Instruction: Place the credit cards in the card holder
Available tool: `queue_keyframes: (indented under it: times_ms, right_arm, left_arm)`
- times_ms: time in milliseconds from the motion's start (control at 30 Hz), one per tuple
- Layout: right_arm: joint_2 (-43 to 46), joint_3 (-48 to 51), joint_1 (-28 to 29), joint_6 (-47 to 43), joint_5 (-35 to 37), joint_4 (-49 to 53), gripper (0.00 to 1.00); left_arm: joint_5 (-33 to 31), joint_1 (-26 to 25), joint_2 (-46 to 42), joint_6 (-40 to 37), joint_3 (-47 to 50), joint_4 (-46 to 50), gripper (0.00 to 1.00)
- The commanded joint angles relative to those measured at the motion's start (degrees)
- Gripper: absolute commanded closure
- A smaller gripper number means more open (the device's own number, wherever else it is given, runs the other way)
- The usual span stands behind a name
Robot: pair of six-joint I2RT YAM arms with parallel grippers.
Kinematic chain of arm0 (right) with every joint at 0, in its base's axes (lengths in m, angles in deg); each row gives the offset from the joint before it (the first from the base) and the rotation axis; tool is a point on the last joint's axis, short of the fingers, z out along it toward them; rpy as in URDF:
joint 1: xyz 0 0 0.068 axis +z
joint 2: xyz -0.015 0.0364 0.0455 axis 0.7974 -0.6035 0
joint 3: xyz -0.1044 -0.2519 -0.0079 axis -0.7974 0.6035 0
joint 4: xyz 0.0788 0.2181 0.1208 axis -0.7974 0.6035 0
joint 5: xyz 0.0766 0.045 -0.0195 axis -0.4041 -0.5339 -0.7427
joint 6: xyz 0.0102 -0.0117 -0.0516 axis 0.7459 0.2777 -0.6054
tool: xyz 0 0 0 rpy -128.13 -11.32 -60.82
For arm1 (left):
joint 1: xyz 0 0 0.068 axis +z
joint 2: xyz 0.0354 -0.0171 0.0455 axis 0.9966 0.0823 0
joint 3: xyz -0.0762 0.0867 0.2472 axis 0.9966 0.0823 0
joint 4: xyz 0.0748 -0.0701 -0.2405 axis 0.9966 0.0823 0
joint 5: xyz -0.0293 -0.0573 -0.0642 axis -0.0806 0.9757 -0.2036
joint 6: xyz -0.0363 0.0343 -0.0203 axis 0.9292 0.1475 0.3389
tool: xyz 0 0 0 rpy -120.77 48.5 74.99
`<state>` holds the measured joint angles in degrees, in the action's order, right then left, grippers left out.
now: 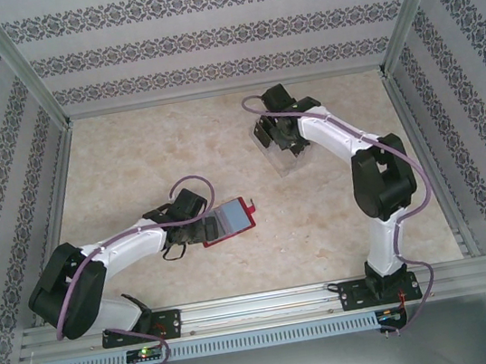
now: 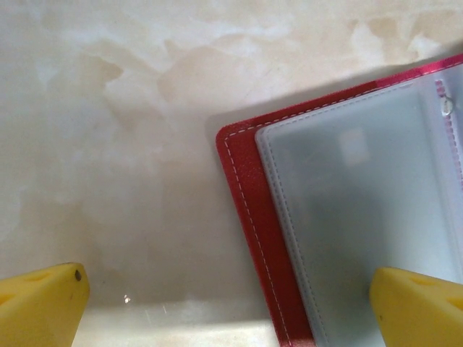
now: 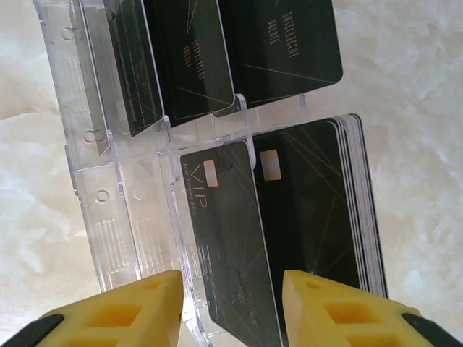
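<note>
Several black cards [image 3: 289, 43] in clear stand [image 3: 116, 217], upper centre; right gripper [image 3: 231, 282] half-closed astride one, grip unclear. Red wallet [image 1: 230, 219] open, mid-frame; left gripper [image 2: 226, 278] wide.

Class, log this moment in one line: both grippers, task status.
left gripper: open, over card holder corner | right gripper: jaws astride VIP card in clear stand | card holder: lies open
</note>
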<state>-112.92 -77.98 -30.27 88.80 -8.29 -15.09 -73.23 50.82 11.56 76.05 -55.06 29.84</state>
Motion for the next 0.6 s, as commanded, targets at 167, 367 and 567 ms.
queue_keyframes:
  times_ms: [167, 367, 567]
  right_arm:
    - [-2.2, -1.7, -0.4, -0.3, 0.5, 1.1, 0.65]
    - [-1.7, -1.4, -0.5, 0.0, -0.1, 1.0, 0.73]
    - [-2.1, -2.5, -0.9, 0.0, -0.5, 1.1, 0.73]
  left_arm:
    - [-1.4, -0.4, 0.4, -1.1, 0.3, 2.0, 0.0]
    - [-1.3, -0.4, 0.6, -1.2, 0.2, 1.9, 0.0]
    - [-1.0, -0.4, 0.6, -1.2, 0.2, 1.8, 0.0]
